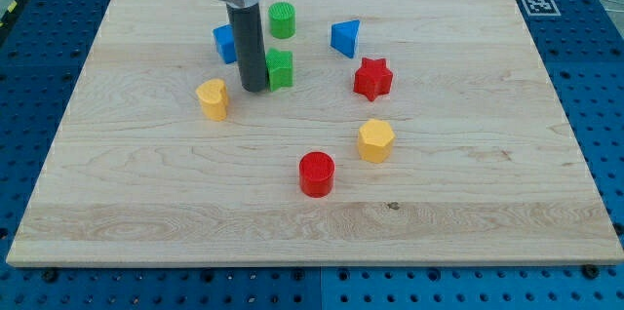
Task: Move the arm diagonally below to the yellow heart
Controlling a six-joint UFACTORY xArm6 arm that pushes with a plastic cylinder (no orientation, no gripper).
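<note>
My tip (253,89) is resting on the tabletop (468,203), just to the view's right of the yellow heart (213,98) and slightly nearer the view's top, with a small gap between them. The heart is sitting toward the view's left of the tabletop. There are no fingers on this rod, so nothing is being grasped or released; it is only pushing.

Taking the heart as the landmark: a green star (280,68) is standing up and to the right of it, touching or nearly touching the rod's far side. A blue block (225,44) is lying above the heart, partly hidden behind the rod, its shape unclear. A green cylinder (282,19) is further up and right. A blue triangle (344,38) and red star (372,78) are well off to the right. A yellow hexagon (375,140) and red cylinder (316,174) are lying down and to the right.

The tip is probably standing here because the spot diagonally below the heart is close. Going down past the heart's right side looks open; the heart itself is the thing I am risking clipping.
</note>
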